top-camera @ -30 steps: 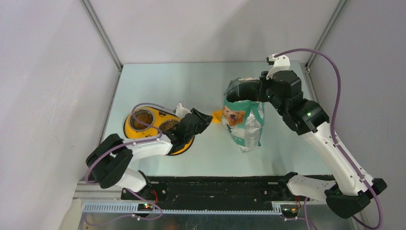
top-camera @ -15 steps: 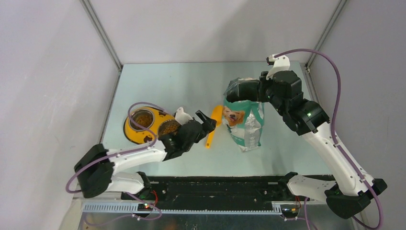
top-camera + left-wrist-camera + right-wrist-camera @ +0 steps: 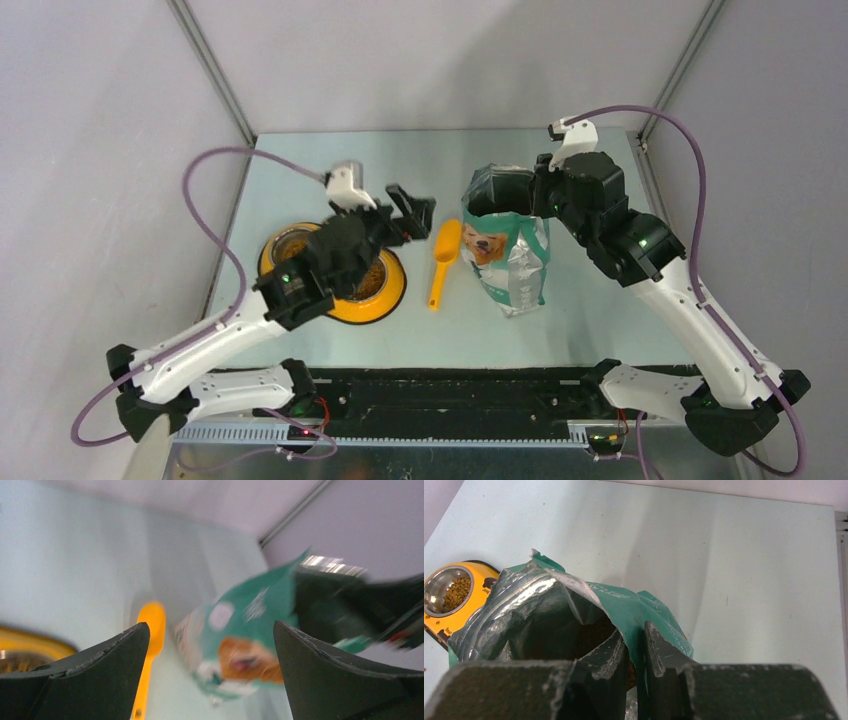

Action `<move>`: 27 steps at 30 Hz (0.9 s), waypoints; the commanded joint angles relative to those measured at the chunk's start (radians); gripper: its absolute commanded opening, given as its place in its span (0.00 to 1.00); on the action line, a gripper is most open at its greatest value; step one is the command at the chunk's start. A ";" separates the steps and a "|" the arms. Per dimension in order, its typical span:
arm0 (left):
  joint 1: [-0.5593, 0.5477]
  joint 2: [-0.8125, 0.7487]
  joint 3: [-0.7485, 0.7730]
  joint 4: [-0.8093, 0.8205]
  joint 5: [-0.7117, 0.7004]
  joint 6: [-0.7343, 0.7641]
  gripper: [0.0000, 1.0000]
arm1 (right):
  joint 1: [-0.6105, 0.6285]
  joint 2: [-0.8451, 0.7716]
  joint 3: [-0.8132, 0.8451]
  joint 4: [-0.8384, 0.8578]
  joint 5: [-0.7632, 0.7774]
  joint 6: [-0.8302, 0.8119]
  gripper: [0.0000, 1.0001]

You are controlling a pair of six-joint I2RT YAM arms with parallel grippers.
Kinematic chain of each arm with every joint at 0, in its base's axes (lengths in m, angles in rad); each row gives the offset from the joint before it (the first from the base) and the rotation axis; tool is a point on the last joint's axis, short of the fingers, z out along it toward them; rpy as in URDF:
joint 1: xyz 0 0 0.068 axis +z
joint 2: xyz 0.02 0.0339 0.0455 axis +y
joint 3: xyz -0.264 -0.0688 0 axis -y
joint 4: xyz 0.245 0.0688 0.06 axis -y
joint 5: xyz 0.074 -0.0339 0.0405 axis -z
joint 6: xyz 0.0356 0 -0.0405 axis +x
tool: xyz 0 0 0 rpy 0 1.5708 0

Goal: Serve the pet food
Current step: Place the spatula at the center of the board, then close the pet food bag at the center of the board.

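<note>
Pet food (image 3: 455,591) lies in the cups of the yellow feeder (image 3: 397,296) at our left, our left gripper (image 3: 413,208) hangs near it with jaws spread and empty, the orange scoop (image 3: 443,262) rests on the tabletop (image 3: 320,170) beside the bag (image 3: 515,270), whose open rim our right gripper (image 3: 633,632) pinches between its jaws.

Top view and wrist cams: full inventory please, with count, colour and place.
table: one, pale green, under everything.
feeder: one, yellow, table's left.
bowls: two, steel, set in the feeder.
kibble: loose, brown, in the bowls.
scoop: one, orange, lying between feeder and bag.
bag: one, green and white, standing open, right of centre.
left gripper: black, open, empty, near the scoop's far end.
right gripper: black, shut on the bag's rim.
</note>
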 commanded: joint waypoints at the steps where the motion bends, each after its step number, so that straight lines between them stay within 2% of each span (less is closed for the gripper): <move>1: 0.051 0.079 0.295 -0.060 0.093 0.309 0.99 | 0.033 -0.022 -0.003 0.029 0.048 -0.004 0.21; 4: 0.117 0.216 0.444 -0.153 0.240 0.358 0.99 | 0.055 -0.024 -0.003 0.026 0.066 -0.012 0.23; 8: 0.172 0.389 0.628 -0.317 0.581 0.425 1.00 | 0.064 -0.028 -0.003 0.027 0.088 -0.013 0.23; 10: 0.175 0.455 0.686 -0.359 0.691 0.485 0.99 | 0.063 -0.026 -0.003 0.030 0.091 -0.007 0.23; 13: 0.175 0.522 0.741 -0.389 0.753 0.530 0.99 | 0.065 -0.023 -0.003 0.032 0.082 0.001 0.23; 18: 0.176 0.643 0.845 -0.421 0.757 0.544 0.99 | 0.067 -0.020 -0.003 0.030 0.080 0.001 0.23; 19: 0.175 0.676 0.883 -0.430 0.746 0.545 0.97 | 0.067 -0.019 -0.004 0.033 0.080 0.001 0.23; 20: 0.176 0.693 0.903 -0.440 0.734 0.541 0.93 | 0.066 -0.018 -0.003 0.034 0.078 0.001 0.23; 22: 0.176 0.750 0.989 -0.489 0.685 0.522 0.67 | 0.063 -0.013 -0.004 0.035 0.074 -0.003 0.20; 23: 0.176 0.784 1.046 -0.529 0.648 0.513 0.39 | 0.057 -0.010 -0.003 0.036 0.073 -0.005 0.18; 24: 0.176 0.798 1.071 -0.546 0.620 0.504 0.25 | 0.049 -0.008 -0.003 0.036 0.069 -0.008 0.17; 25: 0.176 0.817 1.111 -0.581 0.575 0.479 0.06 | 0.044 -0.002 -0.003 0.037 0.065 -0.009 0.14; 27: 0.176 0.814 1.116 -0.605 0.519 0.450 0.01 | 0.027 0.005 -0.003 0.041 0.044 -0.011 0.11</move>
